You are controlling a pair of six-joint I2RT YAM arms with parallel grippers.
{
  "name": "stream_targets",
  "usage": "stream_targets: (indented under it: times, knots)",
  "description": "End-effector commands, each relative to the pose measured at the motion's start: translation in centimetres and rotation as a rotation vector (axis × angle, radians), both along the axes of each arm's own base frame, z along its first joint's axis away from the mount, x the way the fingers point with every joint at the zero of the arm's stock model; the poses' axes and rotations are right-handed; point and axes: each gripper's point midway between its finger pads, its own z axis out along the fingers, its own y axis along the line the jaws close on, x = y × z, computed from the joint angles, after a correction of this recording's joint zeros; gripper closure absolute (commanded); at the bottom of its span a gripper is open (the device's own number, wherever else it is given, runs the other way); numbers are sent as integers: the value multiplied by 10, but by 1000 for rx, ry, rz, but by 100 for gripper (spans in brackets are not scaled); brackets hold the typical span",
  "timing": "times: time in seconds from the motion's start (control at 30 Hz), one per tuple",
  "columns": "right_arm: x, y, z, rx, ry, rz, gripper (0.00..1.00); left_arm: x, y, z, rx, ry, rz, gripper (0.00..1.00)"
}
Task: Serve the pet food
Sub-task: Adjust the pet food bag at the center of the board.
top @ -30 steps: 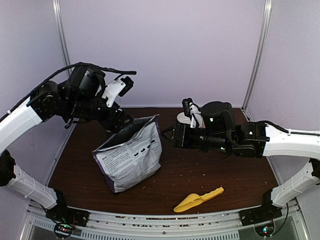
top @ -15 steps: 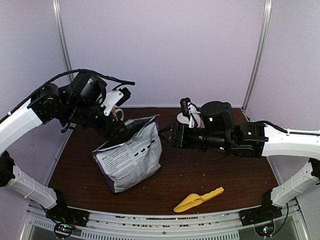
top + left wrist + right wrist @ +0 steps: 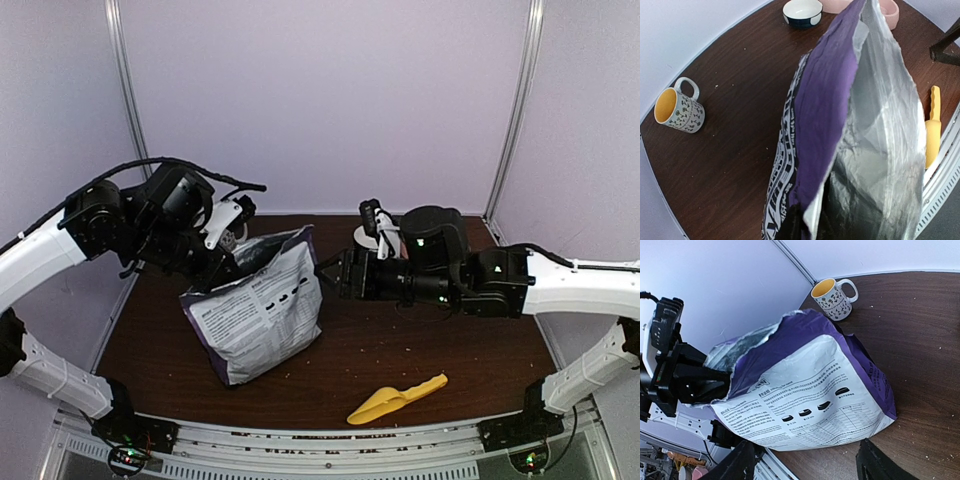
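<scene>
1. This is a test booth in a robotics lab.
2. Plain lilac wall panels (image 3: 330,100) and metal posts (image 3: 125,100) enclose a dark wooden counter (image 3: 400,340).
3. A white-and-black left arm (image 3: 40,250) and right arm (image 3: 585,280) are mounted on a metal rail (image 3: 320,445) along its near edge.

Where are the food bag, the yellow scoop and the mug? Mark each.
food bag (image 3: 265,315): top external view, on its white printed panel.
yellow scoop (image 3: 378,405): top external view, on its bowl end.
mug (image 3: 686,118): left wrist view, on its patterned side.
</scene>
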Motion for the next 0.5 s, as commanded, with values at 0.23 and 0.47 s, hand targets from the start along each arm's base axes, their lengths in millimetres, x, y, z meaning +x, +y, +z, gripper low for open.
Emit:
stream_targets:
  times: [0.23, 0.47]
  knots:
    - [-10, -16, -39, -34, 51, -1, 30, 27, 28, 44, -239, -75, 151, 100]
    - [-4, -33, -49, -51, 75, -79, 6, 37, 62, 74, -301, -134, 232, 100]
